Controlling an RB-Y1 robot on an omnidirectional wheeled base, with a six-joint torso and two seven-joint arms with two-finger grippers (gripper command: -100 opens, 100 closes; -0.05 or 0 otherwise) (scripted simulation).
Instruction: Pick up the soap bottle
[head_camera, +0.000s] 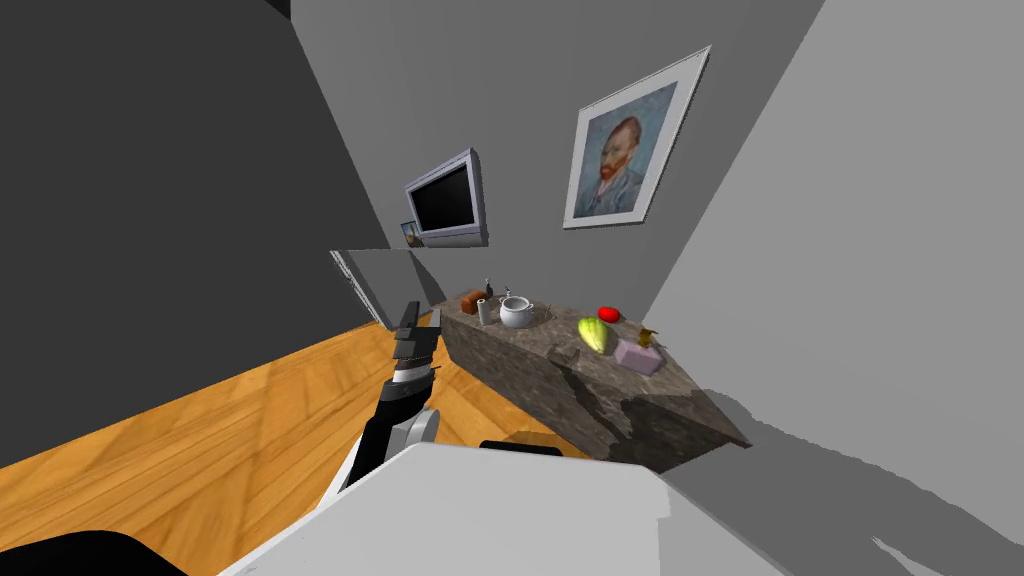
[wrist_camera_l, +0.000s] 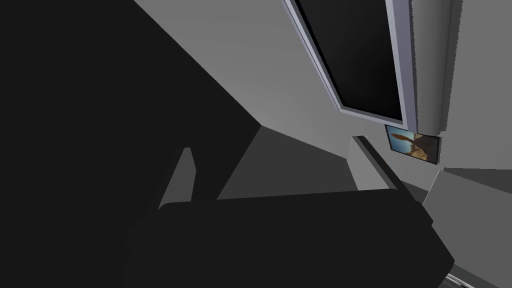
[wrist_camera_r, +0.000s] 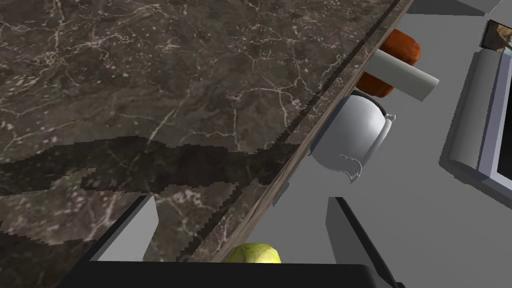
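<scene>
A small amber bottle with a pump top, likely the soap bottle, stands at the right end of the dark marble counter, just behind a pink box. My right gripper is open and empty, close to the counter's front face and below its top edge. A yellow-green lettuce peeks in between its fingers. My left gripper hangs open over the wooden floor, left of the counter; the left wrist view also shows this left gripper empty.
On the counter stand a brown loaf, a grey cylinder, a white pot, the lettuce and a red tomato. The pot and cylinder show past the counter's edge. Grey walls close in behind and to the right.
</scene>
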